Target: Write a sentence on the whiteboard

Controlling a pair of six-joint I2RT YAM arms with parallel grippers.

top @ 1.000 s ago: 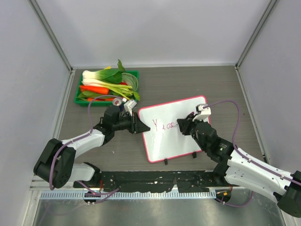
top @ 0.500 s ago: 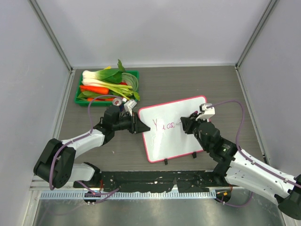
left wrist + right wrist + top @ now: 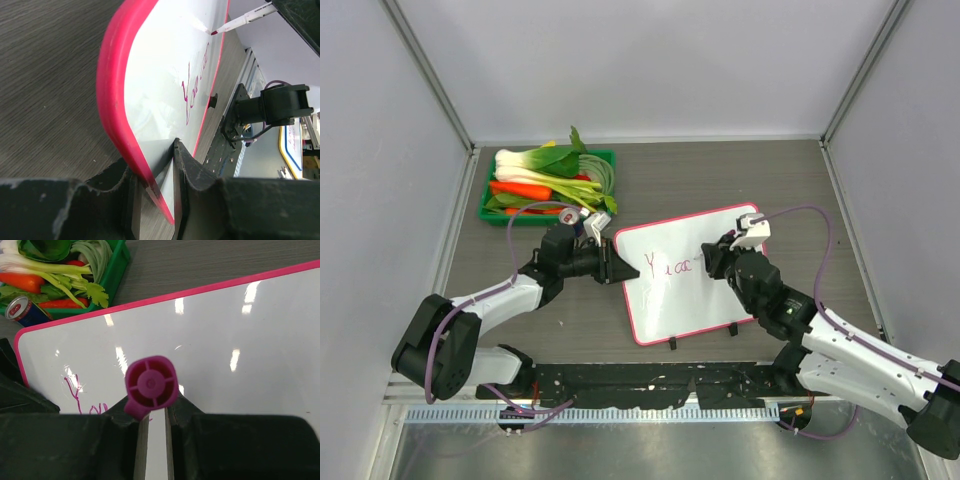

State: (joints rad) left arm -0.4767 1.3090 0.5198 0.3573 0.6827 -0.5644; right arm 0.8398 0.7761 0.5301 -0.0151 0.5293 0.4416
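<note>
1. Spanning the whole scene, the dark wood-grain table carries everything.
2. The whiteboard sits near the table's centre, between the two arms, with its black feet toward the bases.
3. A green tray of vegetables stands behind the board's left corner.
4. The left gripper pinches the board's left edge, its fingers narrow on the pink frame.
5. The right gripper is clamped on a pink marker, whose tip is at the board surface.
6. The sentence is only a few pink letters, upper left on the board.
</note>
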